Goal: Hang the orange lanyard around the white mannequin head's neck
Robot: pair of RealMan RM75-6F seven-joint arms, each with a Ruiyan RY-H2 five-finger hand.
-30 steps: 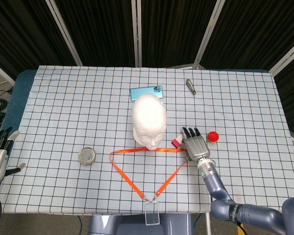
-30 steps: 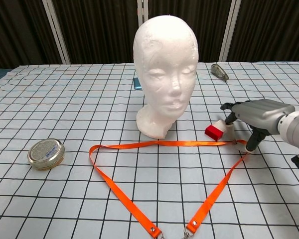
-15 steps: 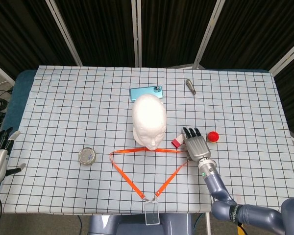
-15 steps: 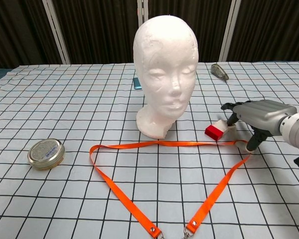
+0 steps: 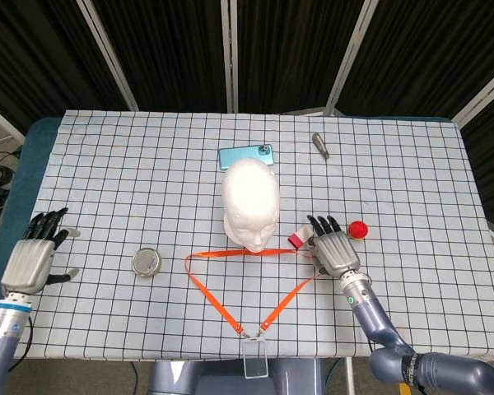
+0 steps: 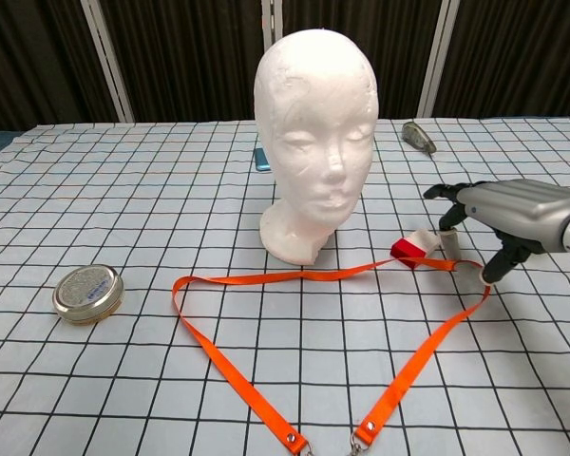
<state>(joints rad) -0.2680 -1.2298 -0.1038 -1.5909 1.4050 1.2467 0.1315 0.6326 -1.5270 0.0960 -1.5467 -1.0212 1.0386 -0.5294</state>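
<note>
The white mannequin head (image 5: 251,202) (image 6: 315,123) stands upright at the table's middle, facing me. The orange lanyard (image 5: 230,252) (image 6: 266,278) lies as a triangular loop on the cloth in front of its base, and its clear badge (image 5: 253,359) hangs over the near edge. My right hand (image 5: 333,247) (image 6: 513,214) pinches the loop's right corner, raised a little off the cloth. My left hand (image 5: 34,253) hovers over the table's left edge, fingers spread, holding nothing; only the head view shows it.
A round tin (image 5: 146,262) (image 6: 87,293) sits left of the loop. A red-and-white block (image 5: 297,239) (image 6: 413,249) lies beside my right hand, with a red ball (image 5: 357,229) just past it. A blue phone (image 5: 245,155) and a metal tool (image 5: 319,145) lie behind the mannequin.
My left hand has moved a little to the right at the table's left edge. My right hand has shifted slightly right and lifted the lanyard's right corner off the cloth.
</note>
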